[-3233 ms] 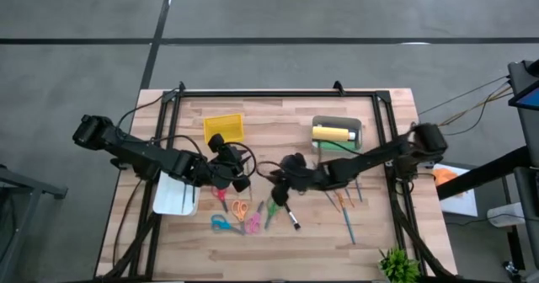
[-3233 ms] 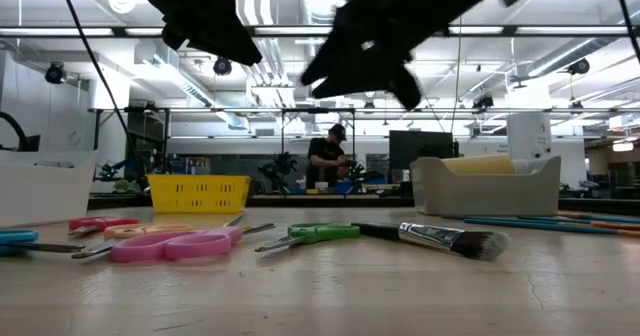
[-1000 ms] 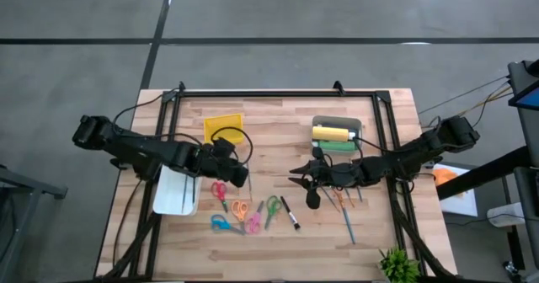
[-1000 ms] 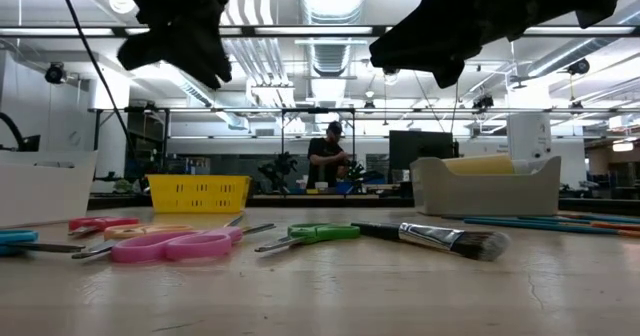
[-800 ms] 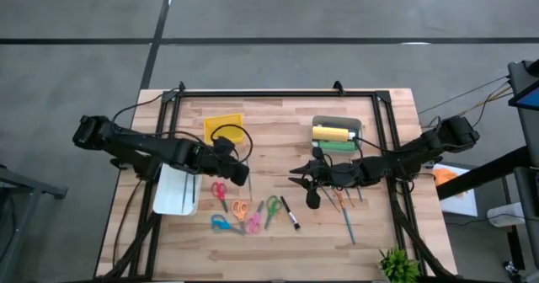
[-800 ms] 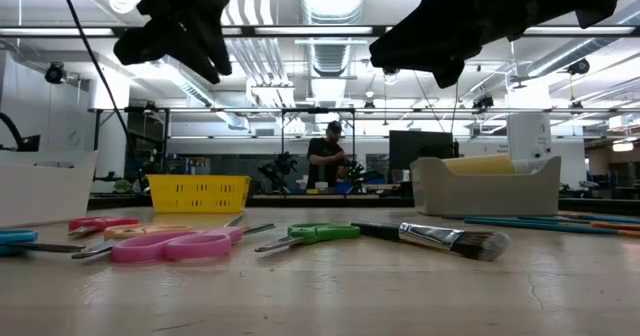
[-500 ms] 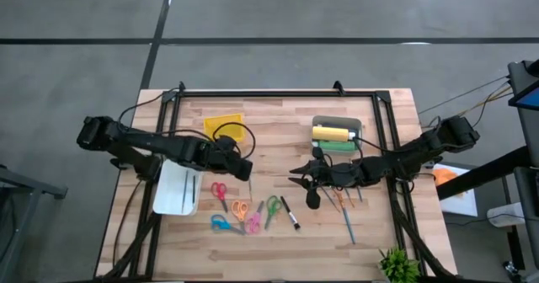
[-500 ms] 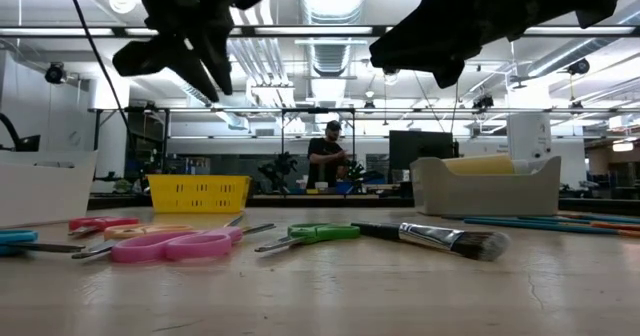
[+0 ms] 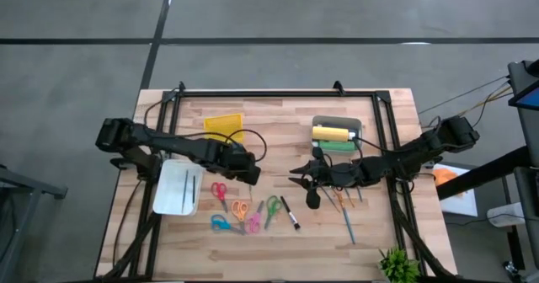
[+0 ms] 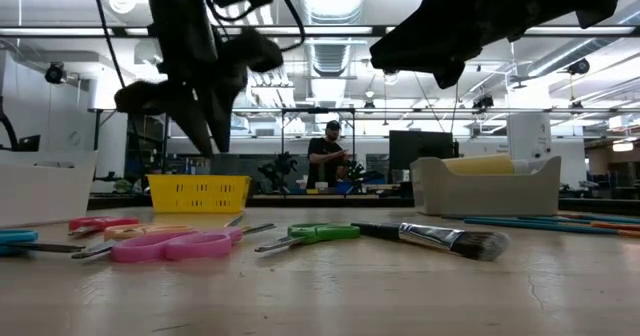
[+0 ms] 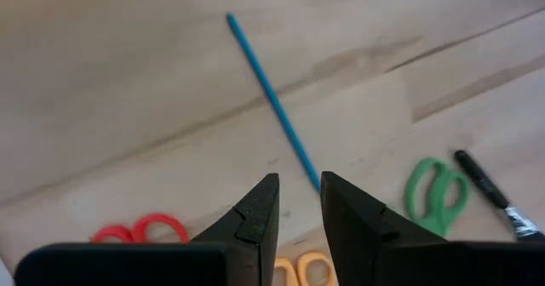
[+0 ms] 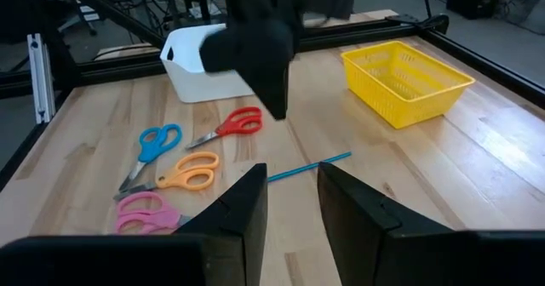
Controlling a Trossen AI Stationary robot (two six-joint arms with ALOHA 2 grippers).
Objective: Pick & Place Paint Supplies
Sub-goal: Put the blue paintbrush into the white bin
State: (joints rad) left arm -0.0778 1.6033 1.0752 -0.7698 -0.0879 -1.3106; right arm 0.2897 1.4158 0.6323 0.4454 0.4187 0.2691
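Hovering: left tool (image 11: 298, 203) parted, empty, over teal stick (image 11: 272, 101) | right tool (image 12: 289, 197) parted, empty

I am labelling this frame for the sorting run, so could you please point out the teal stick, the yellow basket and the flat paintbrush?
teal stick (image 11: 271, 103), left wrist view, middle of its shaft
yellow basket (image 12: 407, 80), right wrist view, inside mesh floor
flat paintbrush (image 10: 440, 237), low view, metal ferrule

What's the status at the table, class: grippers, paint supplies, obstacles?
Left gripper open, empty, above teal stick. Right gripper open, empty, mid-table. Paintbrush lies loose. Scissors scattered nearby.
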